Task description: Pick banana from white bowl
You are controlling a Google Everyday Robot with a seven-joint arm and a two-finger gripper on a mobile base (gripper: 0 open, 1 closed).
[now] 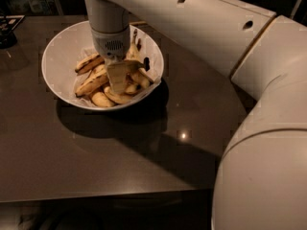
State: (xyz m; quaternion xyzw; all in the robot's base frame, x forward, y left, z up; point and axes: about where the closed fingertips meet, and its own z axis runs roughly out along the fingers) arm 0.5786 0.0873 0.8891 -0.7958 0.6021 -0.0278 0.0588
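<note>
The white bowl stands on the dark table at the upper left and holds several bananas. A yellow banana with a dark end leans against the bowl's right inner wall. Two long brown-streaked bananas lie on the left of the pile, and short pale ones lie at the front. My gripper reaches straight down from the white arm into the middle of the pile. It touches the bananas just left of the dark-ended one and hides what is beneath it.
The dark brown table has its front edge near the bottom of the view. My large white arm fills the right side and crosses above the bowl. Dark objects sit at the far left edge of the table.
</note>
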